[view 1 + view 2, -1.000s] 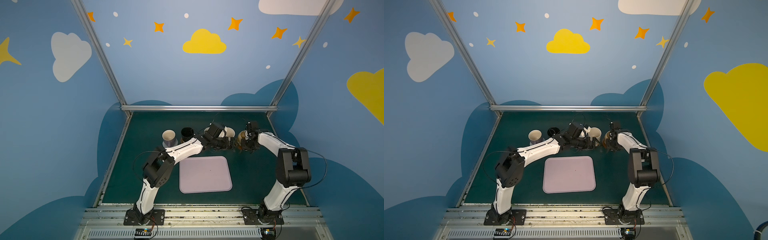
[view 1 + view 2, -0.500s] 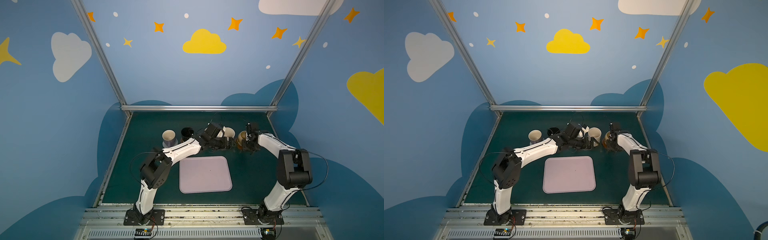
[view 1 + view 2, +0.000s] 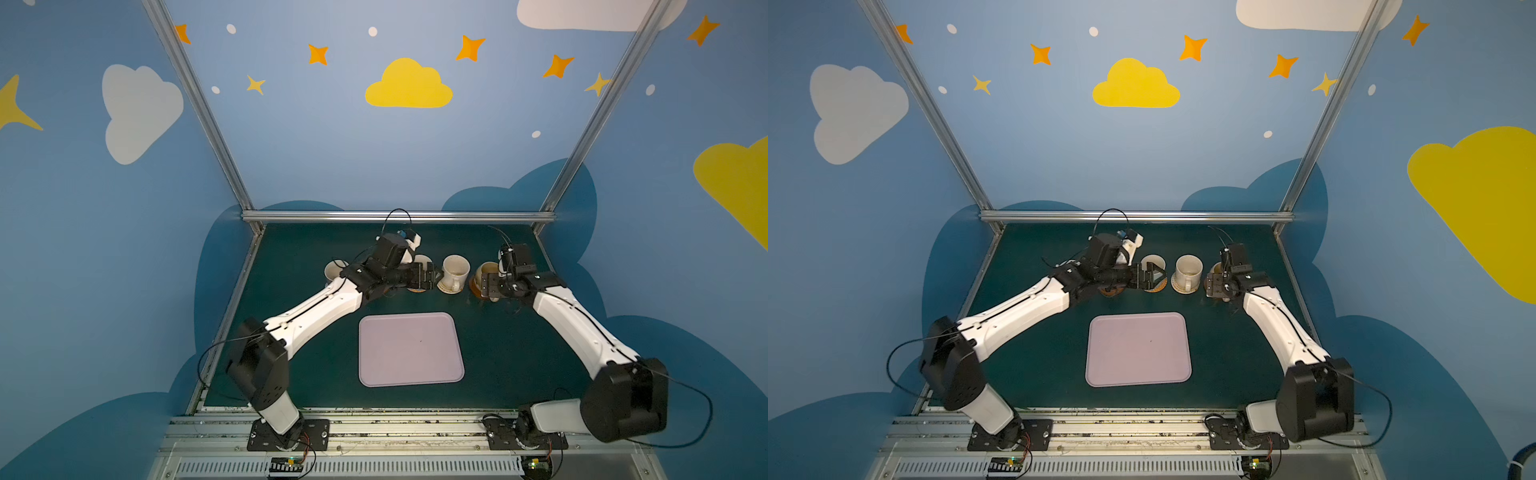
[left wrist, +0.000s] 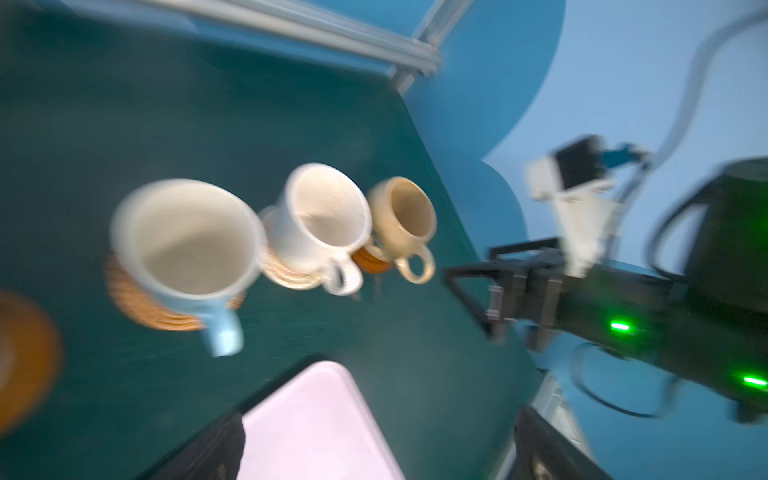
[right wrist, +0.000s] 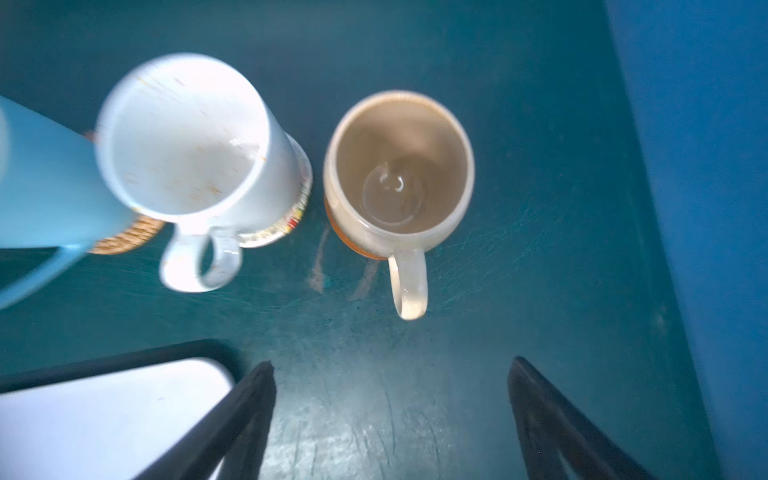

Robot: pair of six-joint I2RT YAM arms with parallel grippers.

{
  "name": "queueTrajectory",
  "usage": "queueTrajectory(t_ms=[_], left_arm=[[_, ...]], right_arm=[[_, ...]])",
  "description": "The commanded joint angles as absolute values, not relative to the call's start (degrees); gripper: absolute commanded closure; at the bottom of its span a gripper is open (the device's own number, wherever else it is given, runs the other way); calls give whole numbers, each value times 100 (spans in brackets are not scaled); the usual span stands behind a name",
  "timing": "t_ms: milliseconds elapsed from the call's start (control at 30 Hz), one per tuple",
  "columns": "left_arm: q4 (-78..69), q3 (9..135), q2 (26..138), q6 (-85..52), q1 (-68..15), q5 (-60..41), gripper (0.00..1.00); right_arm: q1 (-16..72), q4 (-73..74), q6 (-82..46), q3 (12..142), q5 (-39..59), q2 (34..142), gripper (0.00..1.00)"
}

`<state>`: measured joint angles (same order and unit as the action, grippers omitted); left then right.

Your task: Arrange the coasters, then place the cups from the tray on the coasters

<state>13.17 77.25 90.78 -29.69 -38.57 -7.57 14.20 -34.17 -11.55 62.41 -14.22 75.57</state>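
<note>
The lilac tray lies bare at the table's middle. Behind it stands a row of cups on coasters. The mustard cup stands on a brown coaster, handle toward my right gripper, which is open and empty just short of it. The speckled cream cup sits on a cream coaster. A light blue cup rests on an orange woven coaster. Beside that cup, my left gripper is open and holds nothing.
A pale cup stands at the row's left end, partly behind my left arm. A brown coaster peeks out under that arm. Metal frame rails bound the green mat at the back and sides.
My right gripper has opened and let go of the mustard cup, which stays on its coaster. My left gripper has drawn back a little to the left.
</note>
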Motion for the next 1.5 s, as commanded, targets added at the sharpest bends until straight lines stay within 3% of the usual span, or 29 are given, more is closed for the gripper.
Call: queueTrajectory(t_ms=[0, 233, 333, 500, 600, 733, 900, 1067, 1467], left_arm=[[1452, 7110, 8353, -2001, -3673, 332, 0], [233, 4930, 6859, -1181, -3353, 1736, 1], [-245, 4108, 6401, -989, -3004, 1737, 2], [-1464, 2981, 6108, -481, -2723, 2381, 0], [-2253, 2483, 6132, -303, -2643, 2623, 0], [-2515, 2388, 6333, -1, -2540, 3240, 0], [-3227, 2166, 6704, 769, -2033, 2896, 0], [-4028, 1915, 7325, 507, -1190, 2244, 0], [-5440, 1870, 8766, -165, -207, 1280, 0]], right_arm=[[1535, -3381, -1215, 5978, -1188, 6950, 12], [1540, -1753, -1391, 4331, -370, 5645, 13], [1543, -732, -938, 3389, -188, 5164, 14], [1525, -145, -369, 2851, -1086, 5164, 14], [1485, 298, -663, 2697, -1938, 5537, 13], [1400, 640, -635, 2719, -2138, 6098, 13], [1229, 1489, -396, 2645, -2103, 6798, 13], [1032, 2080, -193, 2711, -1869, 7294, 13], [620, 3013, -26, 2730, -998, 8080, 13]])
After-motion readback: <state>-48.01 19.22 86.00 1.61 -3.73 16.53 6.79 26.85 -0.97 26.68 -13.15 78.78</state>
